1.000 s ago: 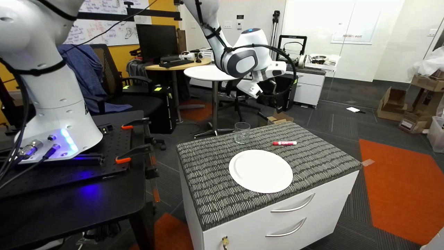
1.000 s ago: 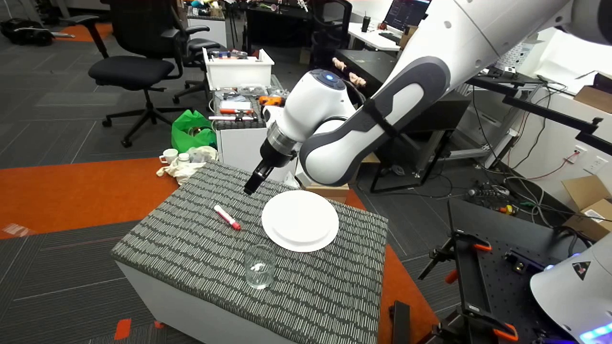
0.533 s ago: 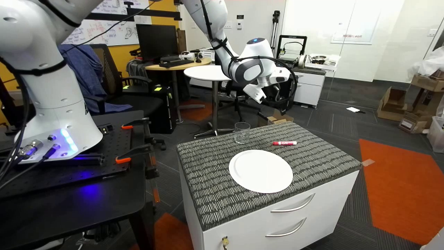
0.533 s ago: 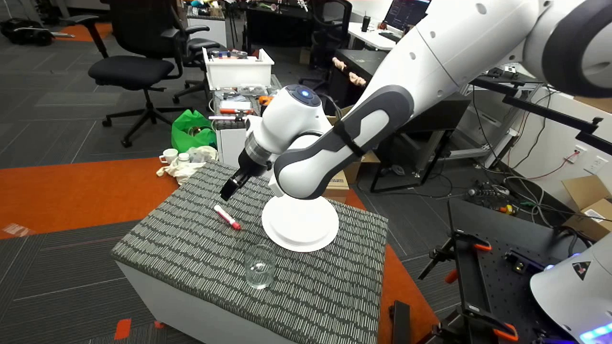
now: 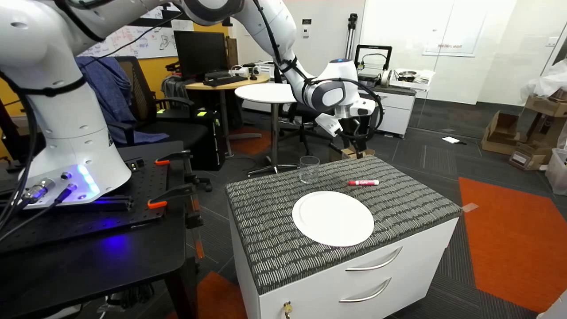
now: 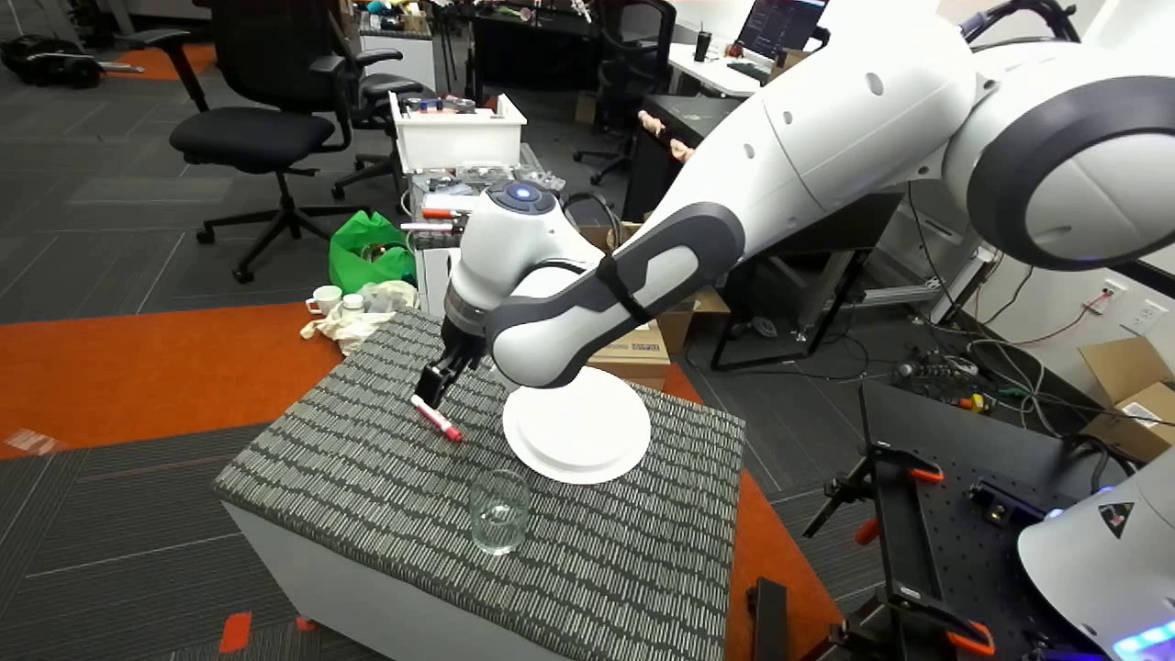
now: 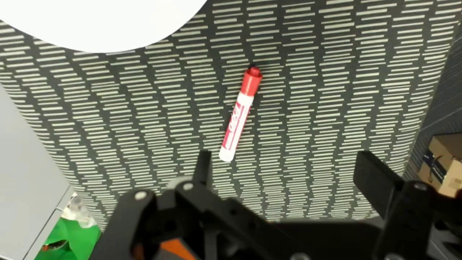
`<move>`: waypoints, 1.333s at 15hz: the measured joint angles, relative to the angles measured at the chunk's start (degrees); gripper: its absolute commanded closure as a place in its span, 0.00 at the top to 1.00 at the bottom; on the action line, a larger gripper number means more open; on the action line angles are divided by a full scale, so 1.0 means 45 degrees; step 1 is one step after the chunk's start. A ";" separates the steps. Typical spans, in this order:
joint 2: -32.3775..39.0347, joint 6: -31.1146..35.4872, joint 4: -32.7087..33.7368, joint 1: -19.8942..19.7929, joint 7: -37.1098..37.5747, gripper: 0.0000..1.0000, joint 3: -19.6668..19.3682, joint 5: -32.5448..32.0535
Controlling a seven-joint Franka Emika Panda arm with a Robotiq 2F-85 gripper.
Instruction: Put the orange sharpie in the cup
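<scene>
Wrist view: the pen [image 7: 240, 112] lies flat on the cloth [image 7: 306, 126], near the middle of the frame. It is a slim, straight cylinder with a red cap ending in a small knob, a white barrel and a red printed label along its side. Short pale dashes cover the dark grey cloth in broken, wavy columns. At upper left is the plate [image 7: 90, 25], smooth and so bright that its surface detail is lost; both exterior views show it as a round white disc with a shallow rim. At lower centre in an exterior view, the cup [image 6: 500, 512] is a clear, straight-sided tumbler standing upright, the cloth showing through its wall. Beneath the cloth, the cabinet [image 5: 345, 285] has a smooth white front with two curved metal handles [image 5: 376, 266].

The pen's long axis runs steeply in the wrist view, cap toward the top and slightly right. In an exterior view the pen [image 5: 363, 182] lies nearly level, cap to the left; in an exterior view the pen [image 6: 436, 418] slopes down to the right, cap lowest.

Along the bottom of the wrist view, the gripper [image 7: 284, 157] is black and angular, its blocky fingers [image 7: 371, 177] spread wide with cloth visible between the tips. The pen's white end sits just ahead of them, nearer the fingertip at frame left. In an exterior view the gripper [image 5: 358, 153] hangs above the pen, apart from it.
</scene>
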 measured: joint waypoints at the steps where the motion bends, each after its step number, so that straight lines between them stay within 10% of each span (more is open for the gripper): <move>1: 0.0162 -0.0418 0.0330 0.0058 0.0039 1.00 -0.0097 -0.0002; 20: 0.1852 -0.1425 0.2213 0.0153 0.0230 1.00 -0.0265 -0.0047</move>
